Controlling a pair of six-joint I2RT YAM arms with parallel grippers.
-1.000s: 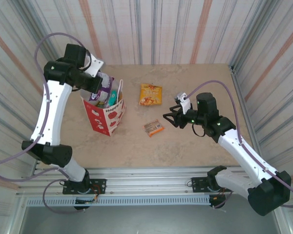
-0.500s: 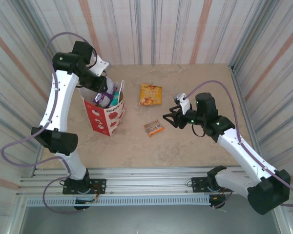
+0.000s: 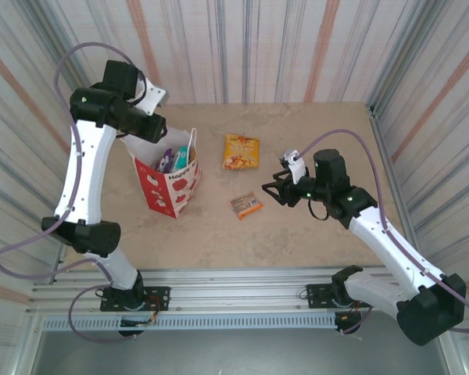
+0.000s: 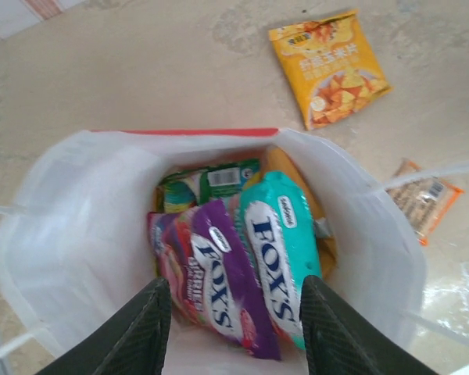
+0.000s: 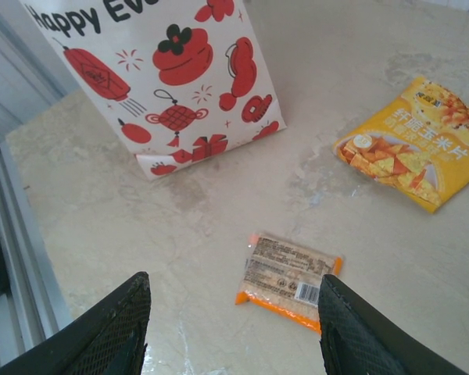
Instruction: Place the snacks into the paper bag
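Here, the left gripper (image 4: 234, 301) hangs right over the open paper bag (image 4: 70, 211). Its fingers are apart and hold nothing. A purple packet (image 4: 219, 289) and a teal packet (image 4: 275, 250) lie inside the bag, just below it. The right gripper (image 5: 233, 305) is wide and empty too, above a small orange packet (image 5: 289, 280) on the desk (image 5: 164, 234). A yellow packet (image 5: 414, 148) lies near it.

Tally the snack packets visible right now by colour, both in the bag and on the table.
Purple FOX'S packet, in the paper bag: 1
Teal FOX'S packet, in the bag: 1
Green packet, in the bag: 1
Orange packet, mostly hidden in the bag: 1
Yellow chips packet, on the table: 1
Small orange bar, on the table: 1
Total: 6 visible; others may lie hidden.
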